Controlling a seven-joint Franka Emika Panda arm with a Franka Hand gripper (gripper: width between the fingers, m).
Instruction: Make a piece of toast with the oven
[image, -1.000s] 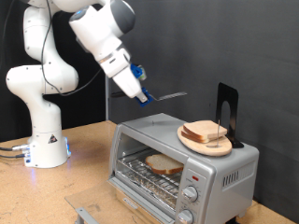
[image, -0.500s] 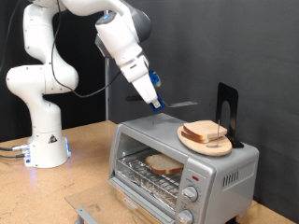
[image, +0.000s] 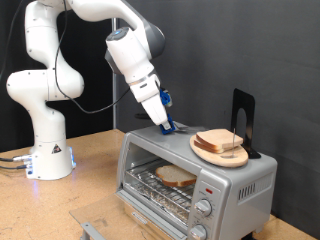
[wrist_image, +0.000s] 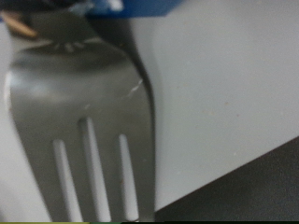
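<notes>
My gripper (image: 163, 112) is shut on the handle of a slotted metal spatula (image: 184, 128). Its blade lies low over the top of the silver oven (image: 160, 140), just beside the round wooden plate (image: 205, 153). The wrist view shows the spatula blade (wrist_image: 84, 121) close above the grey oven top (wrist_image: 224, 84). The piece of toast (image: 175, 177) lies on the wire rack inside the oven. Two similar bread slices rest stacked on the plate. The oven's two knobs (image: 203, 208) are at its front right.
A black upright stand (image: 242, 112) is on the oven top behind the plate. The robot's white base (image: 48, 150) stands on the wooden table (image: 90, 170) at the exterior view's left. A small grey metal part (image: 92, 230) lies at the bottom edge.
The arm has swung toward the exterior view's right and come down. The spatula went from held level high above the oven to low over the oven top beside the plate.
</notes>
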